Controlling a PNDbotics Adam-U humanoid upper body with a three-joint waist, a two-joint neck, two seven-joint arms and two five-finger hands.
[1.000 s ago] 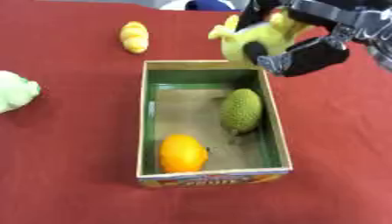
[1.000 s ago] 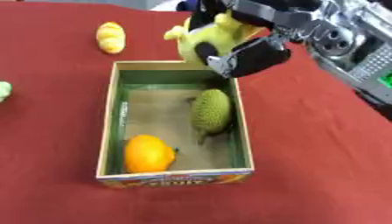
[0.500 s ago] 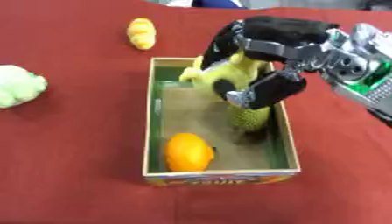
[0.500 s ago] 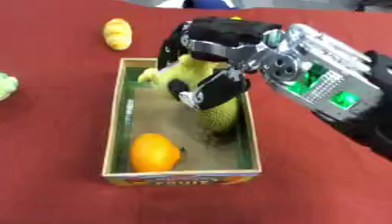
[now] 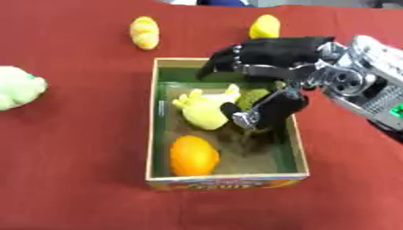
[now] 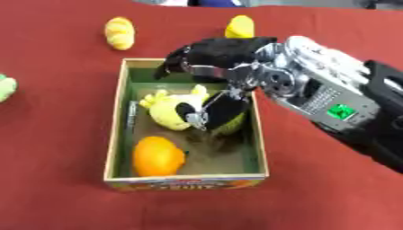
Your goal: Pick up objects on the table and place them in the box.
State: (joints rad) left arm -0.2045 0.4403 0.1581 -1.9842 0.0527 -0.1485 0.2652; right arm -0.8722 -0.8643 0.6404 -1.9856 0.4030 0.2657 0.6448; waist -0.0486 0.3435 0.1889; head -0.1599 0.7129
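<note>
A cardboard box [image 5: 157, 134] with a green inside sits mid-table. In it lie an orange fruit [image 5: 193, 155], a green spiky fruit [image 5: 253, 96] and a yellow plush toy [image 5: 206, 110]. My right hand [image 5: 271, 58] hovers over the box's far right part, open, with its fingers spread above the far rim. Its thumb [image 5: 267, 110] points down beside the toy and covers part of the green fruit. The toy rests on the box floor, apart from the fingers. My left hand shows in neither view.
On the red tablecloth beyond the box lie a yellow ridged object [image 5: 144, 32] and a second yellow object [image 5: 265, 26]. A pale green leafy thing [image 5: 17, 87] lies at the left edge. My right forearm [image 6: 346, 112] crosses the right side.
My right hand carried the yellow toy from beyond the box down into it, then opened. The toy now lies on the box floor beside the green fruit.
</note>
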